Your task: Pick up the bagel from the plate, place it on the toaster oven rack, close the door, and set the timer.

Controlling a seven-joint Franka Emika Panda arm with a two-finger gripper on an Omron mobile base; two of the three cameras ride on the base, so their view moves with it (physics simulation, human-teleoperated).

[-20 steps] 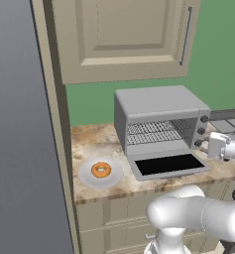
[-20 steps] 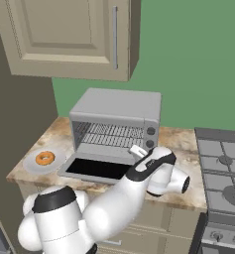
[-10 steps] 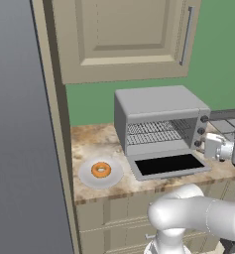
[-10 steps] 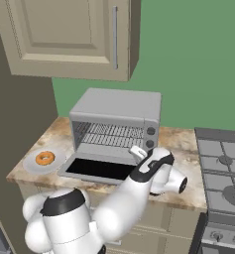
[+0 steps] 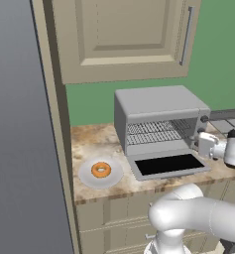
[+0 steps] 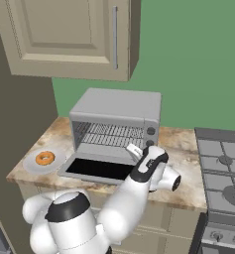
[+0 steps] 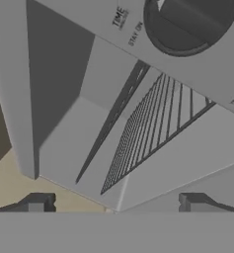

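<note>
Orange-brown bagel (image 5: pixel 100 169) on plate (image 5: pixel 86 177) | well apart from open pincer (image 7: pixel 113 203)

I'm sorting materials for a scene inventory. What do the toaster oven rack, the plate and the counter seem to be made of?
Toaster oven rack: probably metal wire, thin dark grey parallel bars.
Plate: likely glazed ceramic, plain pale grey-white, smooth; plastic cannot be ruled out.
Counter: looks like polished stone, mottled beige-brown veining.

kitchen, toaster oven (image 5: pixel 158 124), marble counter (image 5: pixel 91 144), stove (image 6: pixel 223 173), wall cabinet (image 5: pixel 124 37)
</note>
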